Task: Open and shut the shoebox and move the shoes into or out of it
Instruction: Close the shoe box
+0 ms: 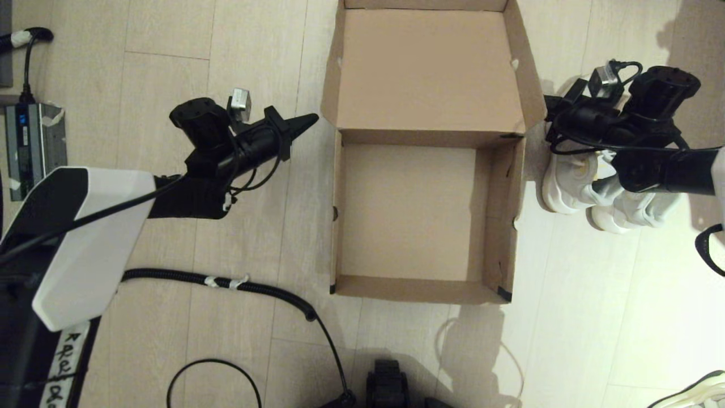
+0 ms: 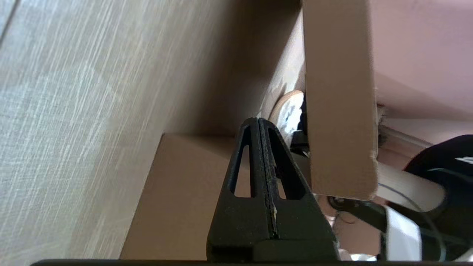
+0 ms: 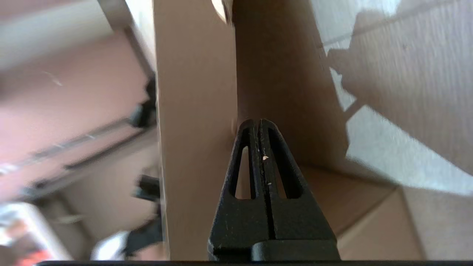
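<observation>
- Fingers of the left gripper [image 1: 308, 120] are pressing flat together on nothing, with the tip sitting just beside the left side flap of the lid, near the hinge corner; whether it is touching the cardboard I cannot tell.
- Fingers of the right gripper [image 3: 260, 125] are likewise pressing together empty, pointing at the outer face of the lid's right flap; in the head view this tip is hiding behind that flap.
- Between the two arms the shoebox [image 1: 425, 215] is lying on the floor [image 1: 170, 28] with its lid [image 1: 425, 68] folding back away from the robot, and its tray is showing bare, with nothing inside.
- Beside the box's right wall the shoes [image 1: 595, 187] are standing on the floor as a pair, partly under the right arm.
- Judging by this, the shoes are already sitting out of the box and the closing step is in hand, with both tips bracketing the lid.
- Next, the lid is needing a joint lift from both sides and a swing toward the robot, with the side flaps staying outside the tray walls so they are not snagging.
</observation>
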Motion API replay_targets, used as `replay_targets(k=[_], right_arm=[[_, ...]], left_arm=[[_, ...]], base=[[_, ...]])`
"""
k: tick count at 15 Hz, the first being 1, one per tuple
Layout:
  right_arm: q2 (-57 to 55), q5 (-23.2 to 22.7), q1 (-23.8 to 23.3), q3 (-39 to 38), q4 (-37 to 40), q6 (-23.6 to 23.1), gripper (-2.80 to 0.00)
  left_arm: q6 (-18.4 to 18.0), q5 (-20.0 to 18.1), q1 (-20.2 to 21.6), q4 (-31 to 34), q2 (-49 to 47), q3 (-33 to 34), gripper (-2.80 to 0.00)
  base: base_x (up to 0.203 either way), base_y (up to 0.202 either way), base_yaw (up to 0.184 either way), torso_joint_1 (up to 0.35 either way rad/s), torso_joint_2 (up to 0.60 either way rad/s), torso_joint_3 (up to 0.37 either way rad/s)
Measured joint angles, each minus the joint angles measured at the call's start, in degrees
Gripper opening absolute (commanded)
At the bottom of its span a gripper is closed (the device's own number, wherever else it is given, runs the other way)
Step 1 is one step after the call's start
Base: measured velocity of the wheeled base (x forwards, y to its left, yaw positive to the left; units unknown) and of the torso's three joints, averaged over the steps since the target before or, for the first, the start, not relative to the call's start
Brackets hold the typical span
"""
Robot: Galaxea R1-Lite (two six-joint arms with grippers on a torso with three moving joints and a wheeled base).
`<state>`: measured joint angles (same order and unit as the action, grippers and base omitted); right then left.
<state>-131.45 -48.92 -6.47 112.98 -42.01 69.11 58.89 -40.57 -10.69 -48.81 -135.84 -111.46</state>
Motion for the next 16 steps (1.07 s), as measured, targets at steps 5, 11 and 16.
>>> replay_targets(k=[5, 11, 16], right_arm=[[-1.5, -1.4, 1.0, 0.0, -0.1, 1.0, -2.8], [-2.1, -1.4, 1.4, 0.0, -3.1, 6.8, -2.8], [-1.0, -1.4, 1.6, -1.1, -7.9, 16.9, -2.8]], left_arm=[[0.6, 0.0, -0.4, -1.1, -0.5, 0.0, -2.8], [0.7, 0.0, -1.9, -2.7, -0.6, 0.0, -2.8], [1.0, 0.0, -4.0, -3.1, -0.6, -0.3, -2.8]], base=[[0.0, 0.0, 0.0, 0.0, 0.0, 0.0], [0.0, 0.0, 0.0, 0.0, 0.0, 0.0], [0.0, 0.0, 0.0, 0.0, 0.0, 0.0]])
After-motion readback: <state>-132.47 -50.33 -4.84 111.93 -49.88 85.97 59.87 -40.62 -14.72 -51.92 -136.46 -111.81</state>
